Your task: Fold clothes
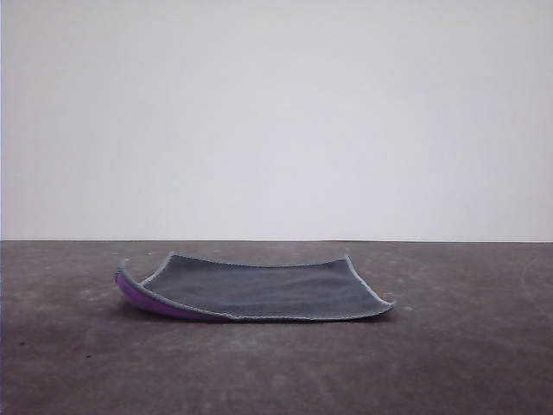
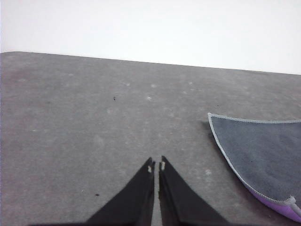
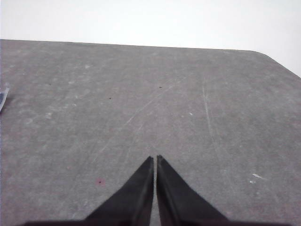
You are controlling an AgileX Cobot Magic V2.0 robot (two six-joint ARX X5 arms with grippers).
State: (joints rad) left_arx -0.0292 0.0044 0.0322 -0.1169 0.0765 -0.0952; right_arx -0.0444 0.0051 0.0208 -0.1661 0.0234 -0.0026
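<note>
- The cloth [image 1: 259, 290] lies spread on the grey table [image 1: 449, 363], dark grey side up, unfolded. Its near-left corner curls upward and shows the purple underside; the pale stitched edge runs all round it.
- The left claw [image 2: 156, 165] has its two black fingers pressed together, holding nothing. It hangs over bare table, with the cloth's corner off to one side and apart from it.
- The right claw [image 3: 154, 160] is likewise closed and empty, over bare table. A sliver of the cloth's edge [image 3: 3, 99] shows at the margin of its view, well apart.
- Risk: neither claw can take an edge while closed; a descent in this state would only push the cloth along and bunch it.
- Risk: the curled corner sits off the table. A pinch there may catch the stitched rim alone and slip.
- Risk: the other corners curl up too, but the edges between them lie low; fingers may scrape the table rather than get under the fabric.
- Risk: unequal lifts by the two arms would likely skew the fold.
</note>
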